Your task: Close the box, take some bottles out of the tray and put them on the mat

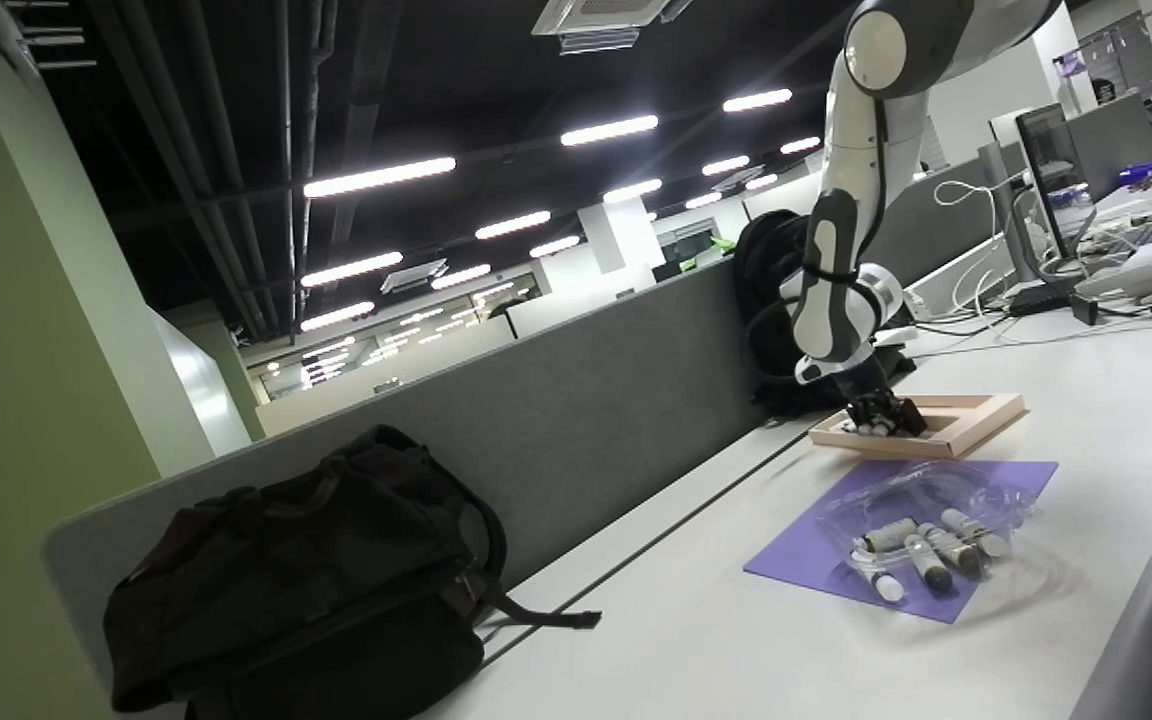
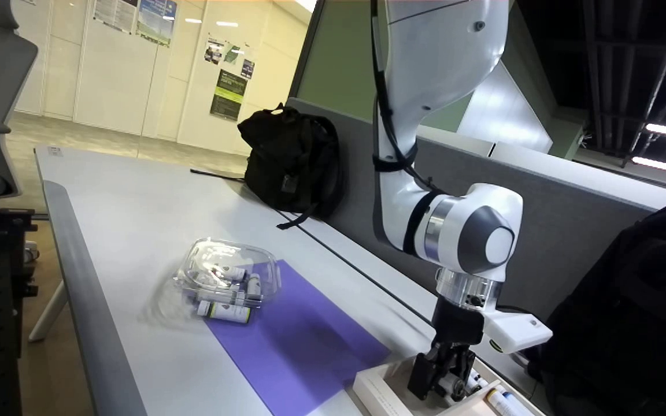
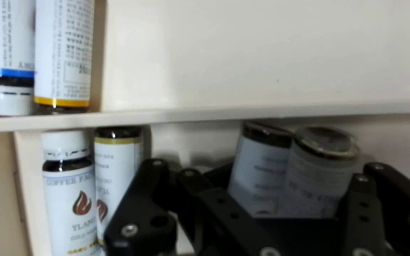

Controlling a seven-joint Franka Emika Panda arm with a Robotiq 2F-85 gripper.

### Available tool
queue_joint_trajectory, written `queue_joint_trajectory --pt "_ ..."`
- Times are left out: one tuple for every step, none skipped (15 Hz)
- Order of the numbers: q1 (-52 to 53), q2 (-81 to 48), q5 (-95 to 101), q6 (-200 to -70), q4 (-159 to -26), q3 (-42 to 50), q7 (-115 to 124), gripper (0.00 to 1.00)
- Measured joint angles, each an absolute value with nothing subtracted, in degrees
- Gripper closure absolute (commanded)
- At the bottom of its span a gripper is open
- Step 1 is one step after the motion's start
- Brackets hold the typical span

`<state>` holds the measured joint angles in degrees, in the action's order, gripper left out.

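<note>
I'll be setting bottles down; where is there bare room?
Free: the mat between clear container and box; the desk from container to the backpack with trailing strap. Crowded with bottles: the box around the tool; the mat's container end.

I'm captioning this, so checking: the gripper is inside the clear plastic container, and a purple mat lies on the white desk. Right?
No: the gripper is inside the wooden box, not the clear plastic container, as both exterior views show. The purple mat does lie on the white desk.

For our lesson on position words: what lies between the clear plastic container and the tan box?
A shadowed, uncovered stretch of the purple mat, seen in an exterior view.
</note>
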<state>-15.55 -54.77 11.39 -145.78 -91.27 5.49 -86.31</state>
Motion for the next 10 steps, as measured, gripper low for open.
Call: queue_joint_trajectory --pt "-15.76 -53.6 11.39 -146.03 -92.63 5.28 -86.4 1.0" --pt "-15.97 -52.32 11.39 -146.39 -94.1 5.02 -86.48 1.0" --pt "-16.14 -50.87 11.39 -147.01 -95.78 4.82 -86.52 1.0" --pt "-16.23 -49.35 11.39 -147.89 -97.53 4.69 -86.53 1.0" --pt "-16.26 -47.8 11.39 -148.66 -99.28 4.62 -86.57 1.0" --pt "-16.26 -46.16 11.39 -149.42 -101.11 4.52 -86.61 1.0" --pt "-16.26 -44.55 11.39 -150.12 -102.88 4.36 -86.7 1.0" --pt "-16.22 -42.99 11.51 -150.57 -104.54 4.16 -86.97 1.0" --pt "-16.13 -41.47 11.88 -151.27 -106.2 3.93 -87.5 1.0" --pt "-15.92 -40.13 12.59 -152.23 -107.73 3.67 -87.97 1.0"
